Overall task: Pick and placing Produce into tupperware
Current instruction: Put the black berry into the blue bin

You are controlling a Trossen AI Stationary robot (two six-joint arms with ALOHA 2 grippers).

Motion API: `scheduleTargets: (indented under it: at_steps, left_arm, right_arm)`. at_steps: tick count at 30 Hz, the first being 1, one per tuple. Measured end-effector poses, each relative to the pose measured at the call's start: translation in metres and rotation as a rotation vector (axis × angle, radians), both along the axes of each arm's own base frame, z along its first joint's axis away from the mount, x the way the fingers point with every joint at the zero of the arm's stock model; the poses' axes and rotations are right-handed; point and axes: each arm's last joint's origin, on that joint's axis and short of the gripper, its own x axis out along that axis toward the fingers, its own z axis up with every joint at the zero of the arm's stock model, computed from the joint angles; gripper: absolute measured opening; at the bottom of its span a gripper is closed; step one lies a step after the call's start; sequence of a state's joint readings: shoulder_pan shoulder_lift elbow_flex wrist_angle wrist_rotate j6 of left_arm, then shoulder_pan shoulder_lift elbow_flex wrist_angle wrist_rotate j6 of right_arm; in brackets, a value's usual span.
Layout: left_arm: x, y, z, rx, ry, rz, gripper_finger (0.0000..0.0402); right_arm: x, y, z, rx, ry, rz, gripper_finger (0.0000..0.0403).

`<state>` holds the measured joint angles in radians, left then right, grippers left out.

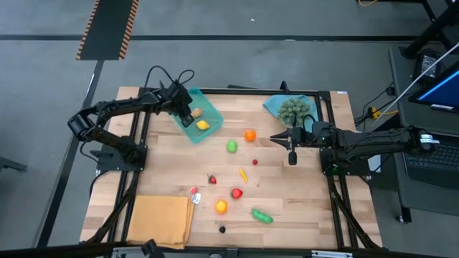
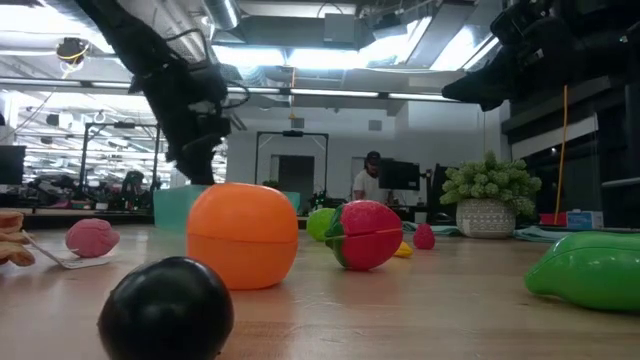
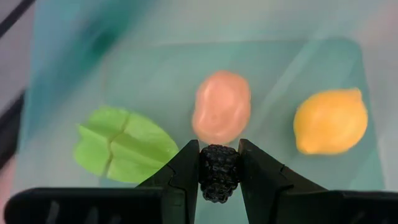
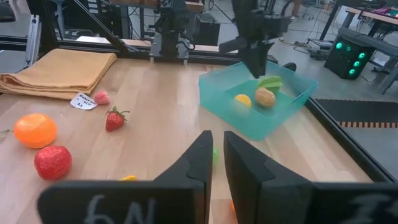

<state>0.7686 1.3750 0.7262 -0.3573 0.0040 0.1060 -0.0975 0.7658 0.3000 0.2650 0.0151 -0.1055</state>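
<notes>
overhead view: straight down on the whole wooden table (image 1: 287,186) and both arms, from well above. low view: at table-top height, level across the boards into the room behind, with the nearest produce looming large. left wrist view: steeply down and very near, past its own fingers (image 3: 180,177) into the teal tupperware (image 3: 74,81). right wrist view: forward and slightly down across the table from farther off. the tupperware (image 1: 208,111) appears in the overhead and both wrist views.
</notes>
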Motion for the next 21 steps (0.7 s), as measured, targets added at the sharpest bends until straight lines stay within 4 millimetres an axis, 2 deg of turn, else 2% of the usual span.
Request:
scheduleTargets:
  at_steps: [12,21]
  left_arm:
    - [-0.005,-0.009,-0.023,0.01,-0.034,0.01,0.0082]
    - [-0.006,-0.01,-0.026,0.005,-0.033,0.008,0.0082]
  right_arm:
    - [0.0,0.0,0.0,0.0,0.0,0.0,0.0043]
    - [0.0,0.0,0.0,0.0,0.0,0.0,0.0043]
